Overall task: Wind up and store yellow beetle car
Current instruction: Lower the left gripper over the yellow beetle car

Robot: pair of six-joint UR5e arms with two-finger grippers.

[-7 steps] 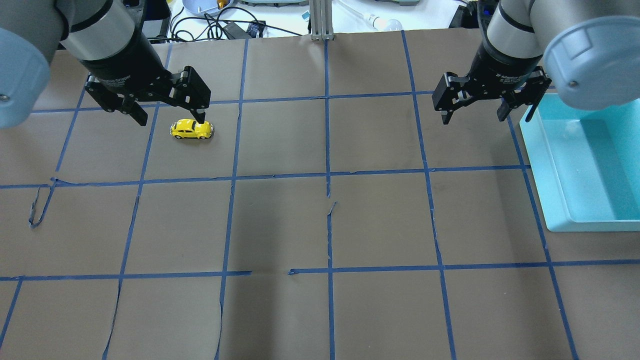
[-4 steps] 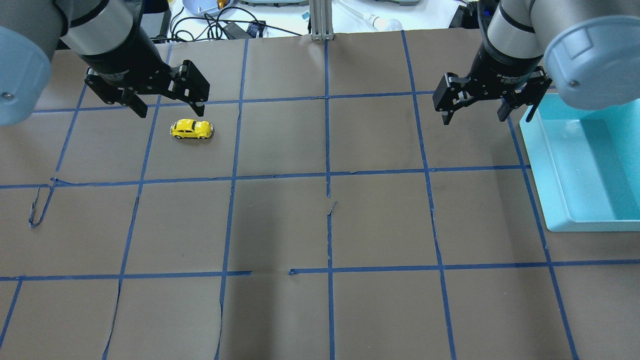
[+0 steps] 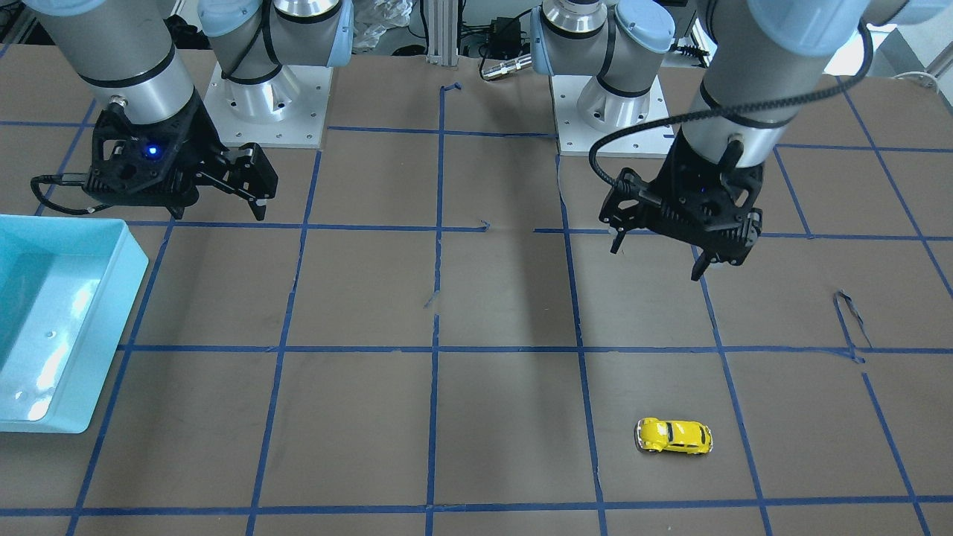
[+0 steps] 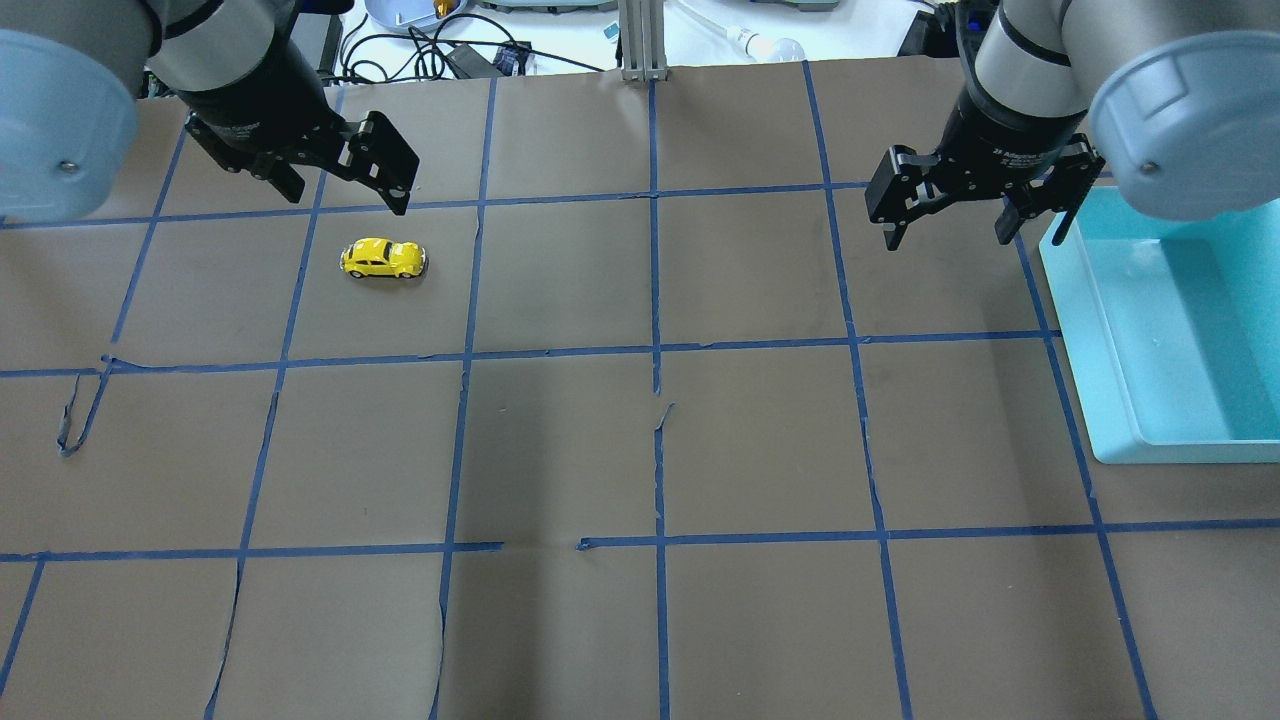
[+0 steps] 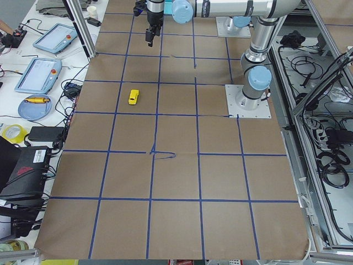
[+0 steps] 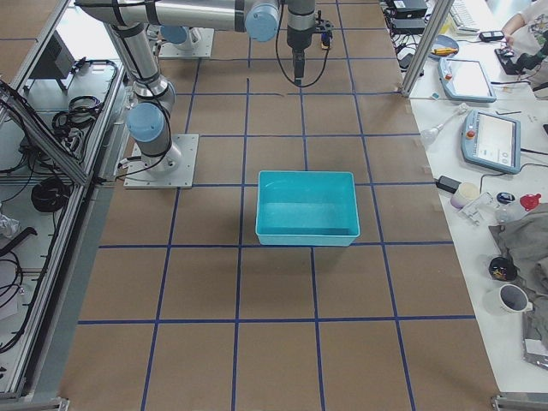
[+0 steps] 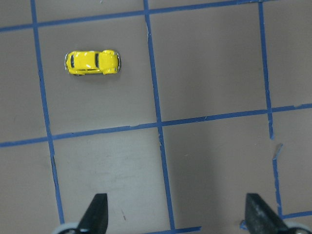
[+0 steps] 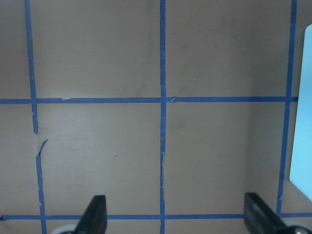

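Note:
The yellow beetle car stands on its wheels on the brown table, free of both grippers. It also shows in the front view, the left side view and the left wrist view. My left gripper is open and empty, raised above the table, back and to the left of the car; it shows in the front view too. My right gripper is open and empty, hovering beside the teal bin.
The teal bin sits at the table's right side, with nothing visible inside it. Blue tape lines grid the brown paper, torn in places. Cables and tools lie beyond the far edge.
My left gripper has lowered a little and pulled back away from the car, staying open. The car and the right arm have not moved.

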